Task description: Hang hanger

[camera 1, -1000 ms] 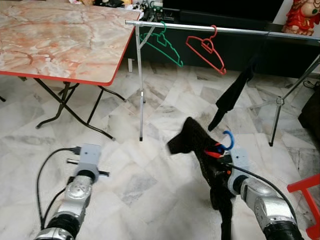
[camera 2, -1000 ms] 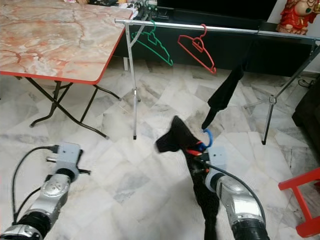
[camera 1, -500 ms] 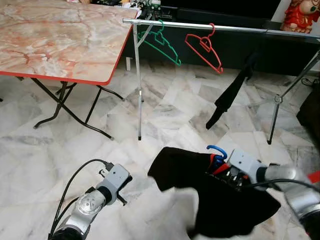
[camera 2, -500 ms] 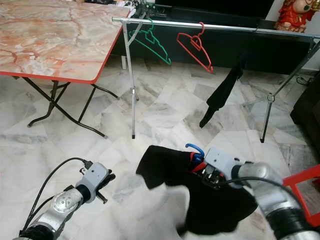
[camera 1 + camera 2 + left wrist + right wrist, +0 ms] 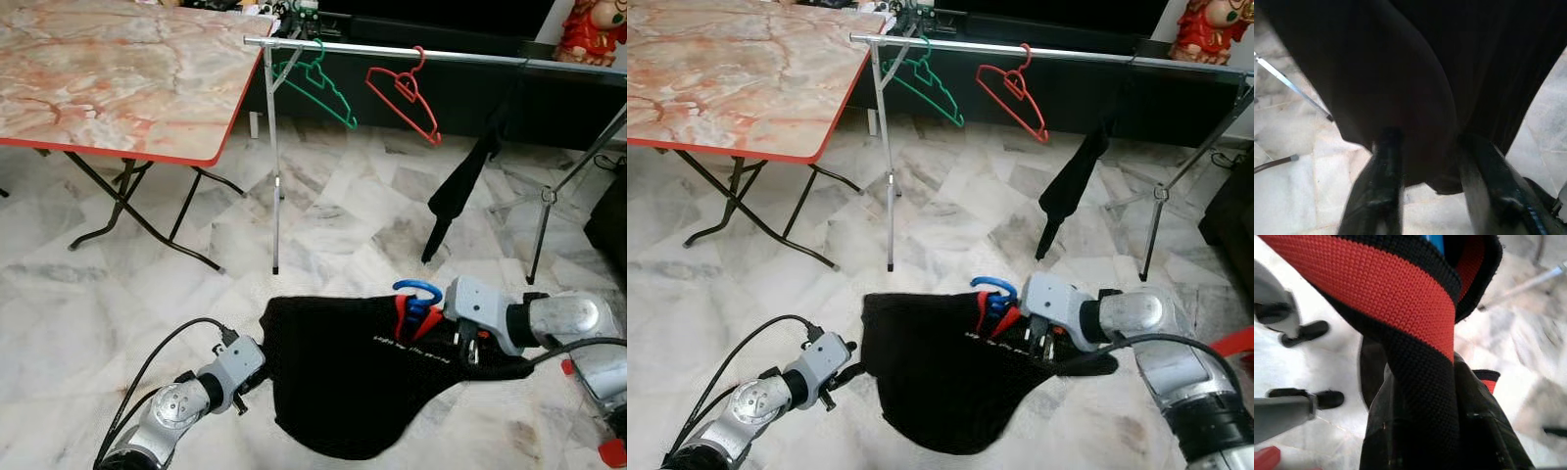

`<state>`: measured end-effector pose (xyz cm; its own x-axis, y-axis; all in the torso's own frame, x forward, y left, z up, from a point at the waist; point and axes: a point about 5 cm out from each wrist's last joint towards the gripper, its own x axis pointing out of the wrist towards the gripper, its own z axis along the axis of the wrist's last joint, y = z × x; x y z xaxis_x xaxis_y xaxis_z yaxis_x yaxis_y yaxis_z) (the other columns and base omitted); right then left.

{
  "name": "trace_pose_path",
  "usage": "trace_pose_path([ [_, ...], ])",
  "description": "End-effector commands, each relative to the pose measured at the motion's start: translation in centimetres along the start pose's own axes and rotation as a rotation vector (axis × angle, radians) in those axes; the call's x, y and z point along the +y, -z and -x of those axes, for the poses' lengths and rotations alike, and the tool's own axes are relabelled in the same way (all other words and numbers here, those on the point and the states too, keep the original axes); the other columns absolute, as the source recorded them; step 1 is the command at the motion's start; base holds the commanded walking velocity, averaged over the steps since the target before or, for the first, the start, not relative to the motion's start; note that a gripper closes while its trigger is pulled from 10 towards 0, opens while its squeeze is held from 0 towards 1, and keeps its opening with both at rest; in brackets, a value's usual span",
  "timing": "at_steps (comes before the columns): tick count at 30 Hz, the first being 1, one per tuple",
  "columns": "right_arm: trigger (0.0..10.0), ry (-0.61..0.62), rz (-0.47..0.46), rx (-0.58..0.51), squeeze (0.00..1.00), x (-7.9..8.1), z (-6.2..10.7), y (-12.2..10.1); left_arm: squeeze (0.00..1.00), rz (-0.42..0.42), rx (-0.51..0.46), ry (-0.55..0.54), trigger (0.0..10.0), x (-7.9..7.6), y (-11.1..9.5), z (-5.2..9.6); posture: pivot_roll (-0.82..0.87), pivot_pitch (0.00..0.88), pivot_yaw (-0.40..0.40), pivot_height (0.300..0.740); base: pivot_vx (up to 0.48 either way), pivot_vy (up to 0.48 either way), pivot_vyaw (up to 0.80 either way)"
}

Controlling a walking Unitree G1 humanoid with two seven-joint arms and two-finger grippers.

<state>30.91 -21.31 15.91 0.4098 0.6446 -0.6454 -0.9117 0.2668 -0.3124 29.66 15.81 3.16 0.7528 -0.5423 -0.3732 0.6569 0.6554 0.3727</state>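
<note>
a marble-topped folding table (image 5: pixel 108 78) stands on the pale marble floor (image 5: pixel 118 284), well to the left of a red stool (image 5: pixel 1234 345).

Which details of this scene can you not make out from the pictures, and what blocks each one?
- Blue hanger: its hook shows; the black shirt covers its body in the eye views.
- Right gripper: its tips are buried in the shirt collar in the right wrist view.
- Shirt print: too small to read.
- Rail: its right end is cut off by the picture's edge.
- Left gripper: fingers apart, shirt between them.
</note>
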Motion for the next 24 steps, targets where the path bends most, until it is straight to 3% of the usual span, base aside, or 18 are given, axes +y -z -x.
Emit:
trace_pose_path([
  [1,10.0,0.0,0.01,-0.019,0.0,0.0,0.5,-0.3,1.0,0.016,0.028,-0.012,10.0,0.0,0.4,0.1,-0.01,0.167,-0.096,0.74,0.0,0.0,0.0],
  [11,10.0,0.0,0.019,-0.022,0.0,0.1,0.5,-0.7,1.0,0.067,0.12,-0.169,10.0,1.6,1.4,0.3,-0.01,0.149,-0.097,0.74,0.0,0.0,0.0],
  [20,10.0,-0.021,0.055,-0.049,0.0,0.3,0.5,-1.6,1.0,0.132,0.072,-0.147,10.0,1.1,0.9,-0.2,-0.02,0.149,-0.103,0.74,0.0,0.0,0.0],
  [24,10.0,-0.047,0.075,-0.065,0.0,0.5,0.7,-2.1,1.0,0.152,0.053,-0.089,10.0,0.7,0.5,-0.5,-0.02,0.154,-0.106,0.74,0.0,0.0,0.0],
])
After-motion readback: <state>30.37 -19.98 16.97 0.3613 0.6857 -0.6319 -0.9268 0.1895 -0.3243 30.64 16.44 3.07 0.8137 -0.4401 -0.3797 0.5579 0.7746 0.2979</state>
